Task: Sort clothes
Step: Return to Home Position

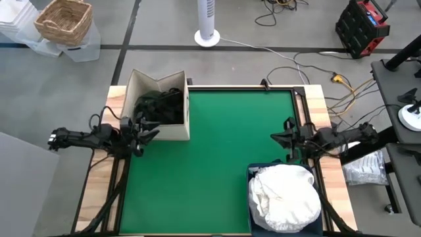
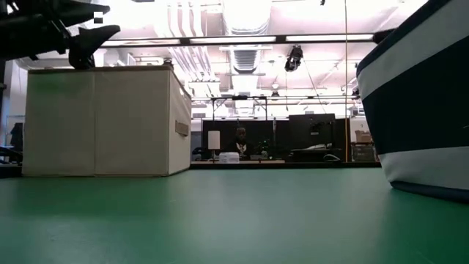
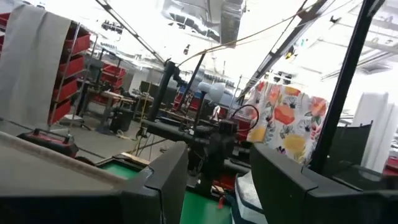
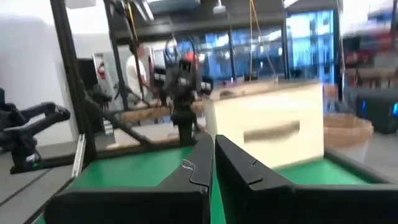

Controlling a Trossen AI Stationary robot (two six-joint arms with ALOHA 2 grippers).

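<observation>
**Sorting rig from above, one arm at each side of the tabletop.** Dark clothes (image 1: 158,106) lie heaped inside the beige box (image 1: 139,82), which stands at the far left of the green tabletop (image 1: 217,155); white clothes (image 1: 284,194) fill the navy bin (image 1: 252,173), diagonally across from the beige box; no garment shows on the bare green between them, so the sort reads as complete, each colour kept to its own container. Left gripper (image 1: 148,130) hovers just beside the beige box's near wall, its fingers (image 3: 166,182) partly open and empty; right gripper (image 1: 275,137) sits well apart from the beige box, across the tabletop from it and just beyond the navy bin, its fingers (image 4: 200,169) pressed nearly together on nothing. Both arms lie level and clear of the containers; a posture judged to suit parking rather than a further pick.
</observation>
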